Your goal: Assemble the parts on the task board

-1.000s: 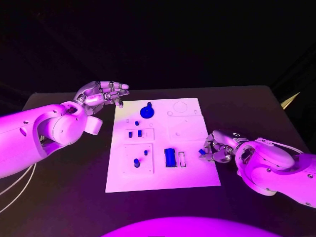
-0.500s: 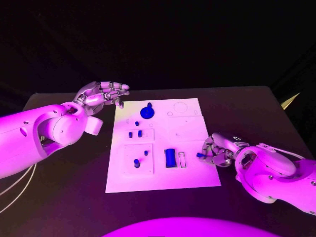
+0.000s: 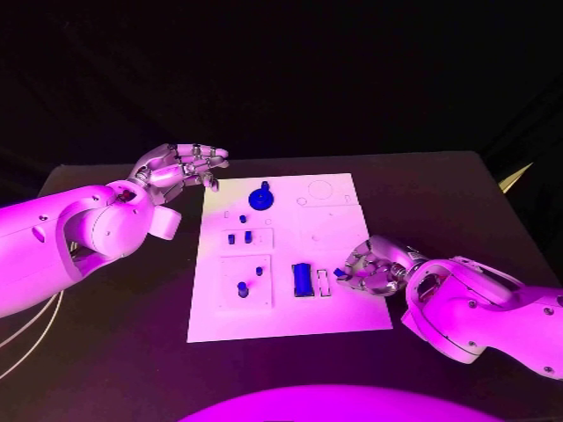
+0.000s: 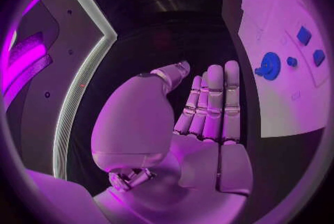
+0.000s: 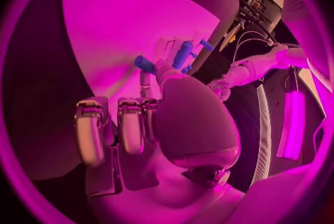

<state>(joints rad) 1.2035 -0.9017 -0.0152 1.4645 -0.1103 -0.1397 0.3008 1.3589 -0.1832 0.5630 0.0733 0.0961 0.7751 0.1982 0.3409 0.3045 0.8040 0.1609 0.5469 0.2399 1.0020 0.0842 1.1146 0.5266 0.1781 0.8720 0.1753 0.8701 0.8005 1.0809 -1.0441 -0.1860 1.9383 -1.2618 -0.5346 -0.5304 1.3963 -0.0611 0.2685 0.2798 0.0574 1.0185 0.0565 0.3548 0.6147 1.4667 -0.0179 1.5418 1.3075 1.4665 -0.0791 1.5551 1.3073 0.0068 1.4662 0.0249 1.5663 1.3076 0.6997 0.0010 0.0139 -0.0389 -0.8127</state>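
Left arm: enters from 9 o'clock in the head view.
Left hand [image 3: 180, 165]: empty, fingers loosely apart.
Right arm: enters from 4 o'clock.
Right hand [image 3: 373, 266]: fingers curled, pinching a small blue part [image 5: 145, 63].

Everything was soaked in magenta light, and the room behind the black table [image 3: 129, 352] was pitch dark. The flat white task board [image 3: 339, 321] glowed brightest, almost blown out. Both wrist views were round fisheye circles with bent edges and dark vignettes.
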